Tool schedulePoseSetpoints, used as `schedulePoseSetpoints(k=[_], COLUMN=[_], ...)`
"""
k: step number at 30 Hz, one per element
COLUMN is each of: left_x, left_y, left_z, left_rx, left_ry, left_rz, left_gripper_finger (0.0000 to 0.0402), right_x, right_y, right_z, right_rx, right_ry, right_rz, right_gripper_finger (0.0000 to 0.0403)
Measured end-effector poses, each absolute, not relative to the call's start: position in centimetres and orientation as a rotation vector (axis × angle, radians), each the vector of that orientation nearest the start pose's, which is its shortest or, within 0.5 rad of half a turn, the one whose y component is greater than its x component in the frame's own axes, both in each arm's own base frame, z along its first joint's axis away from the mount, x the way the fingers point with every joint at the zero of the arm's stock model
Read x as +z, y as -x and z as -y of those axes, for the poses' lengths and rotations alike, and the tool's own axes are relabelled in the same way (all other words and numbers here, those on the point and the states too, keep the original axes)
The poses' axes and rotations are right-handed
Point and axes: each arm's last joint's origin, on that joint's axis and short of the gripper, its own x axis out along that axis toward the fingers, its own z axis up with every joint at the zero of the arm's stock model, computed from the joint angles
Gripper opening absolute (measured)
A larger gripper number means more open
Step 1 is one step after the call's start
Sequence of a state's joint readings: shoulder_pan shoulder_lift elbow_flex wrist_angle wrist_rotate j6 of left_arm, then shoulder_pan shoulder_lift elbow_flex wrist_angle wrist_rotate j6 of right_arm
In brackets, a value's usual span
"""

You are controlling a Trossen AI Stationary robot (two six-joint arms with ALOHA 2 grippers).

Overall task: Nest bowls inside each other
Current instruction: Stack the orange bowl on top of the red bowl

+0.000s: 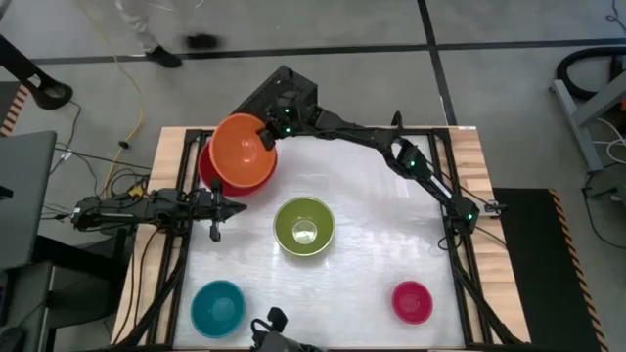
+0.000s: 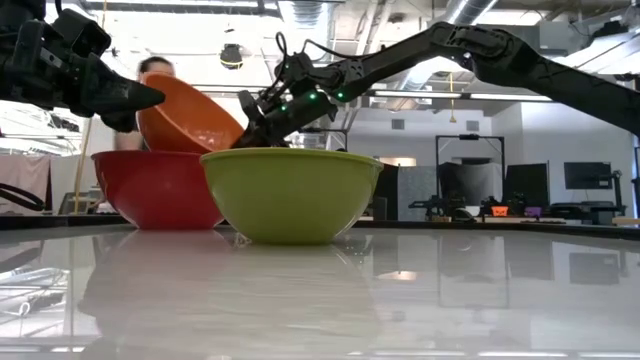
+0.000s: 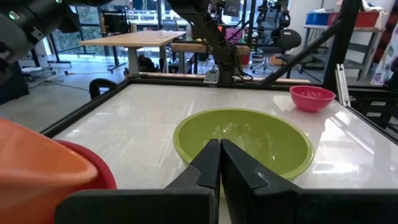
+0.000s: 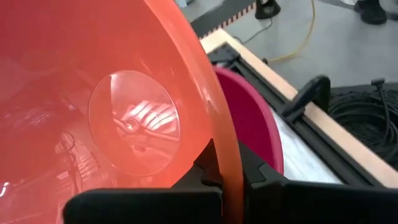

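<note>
The orange bowl (image 1: 240,149) hangs tilted over the red bowl (image 1: 207,174) at the table's far left, with my right gripper (image 1: 270,133) shut on it. In the low view its lower side (image 2: 175,140) dips behind the red bowl's rim (image 2: 150,155). The red bowl stands on its base. The lime green bowl (image 1: 304,226) stands upright mid-table. The teal bowl (image 1: 216,306) is near left and the pink bowl (image 1: 412,301) near right. My left gripper (image 3: 219,163) waits shut at the left edge, level. My right gripper holds the orange bowl by its rim (image 4: 219,149), on the side toward the table's right. One finger is inside the bowl and one outside. The fingers slant down from the far right. The bowl is tilted; I cannot tell whether it touches the red bowl.
Black frame rails (image 1: 178,244) run along the table's left and right sides. The white tabletop (image 1: 381,225) lies open between the green bowl and the right rail. A person's legs (image 1: 156,44) show on the floor beyond the far edge.
</note>
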State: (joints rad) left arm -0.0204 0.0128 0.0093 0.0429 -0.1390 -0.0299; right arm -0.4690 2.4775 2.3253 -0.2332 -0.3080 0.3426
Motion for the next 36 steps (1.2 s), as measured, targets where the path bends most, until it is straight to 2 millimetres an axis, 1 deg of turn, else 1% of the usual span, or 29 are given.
schedulePoseSetpoints(k=[6,13,26,30,36], left_x=[16.98,16.97,16.98,16.98,16.99], left_y=[-9.76,-9.76,-9.76,-9.76,-9.76], left_z=[-0.21,-0.2,-0.2,-0.2,-0.2], left_rx=[0.118,0.118,0.118,0.118,0.118], left_ry=[0.033,0.034,0.033,0.033,0.033], left_rz=[0.041,0.04,0.041,0.041,0.041], left_gripper_finger=[0.0,0.0,0.0,0.0,0.0], right_x=[25.09,25.07,25.32,25.4,25.54], right_y=[-51.09,-51.04,-51.24,-51.27,-51.26], right_z=[24.62,24.66,24.54,24.51,24.55], right_rx=[-0.241,-0.261,-0.276,-0.275,-0.276], right_ry=[-0.474,-0.476,-0.427,-0.429,-0.434], right_rz=[-0.344,-0.348,-0.322,-0.316,-0.306], right_gripper_finger=[0.0016,0.0063,0.0077,0.0111,0.0193])
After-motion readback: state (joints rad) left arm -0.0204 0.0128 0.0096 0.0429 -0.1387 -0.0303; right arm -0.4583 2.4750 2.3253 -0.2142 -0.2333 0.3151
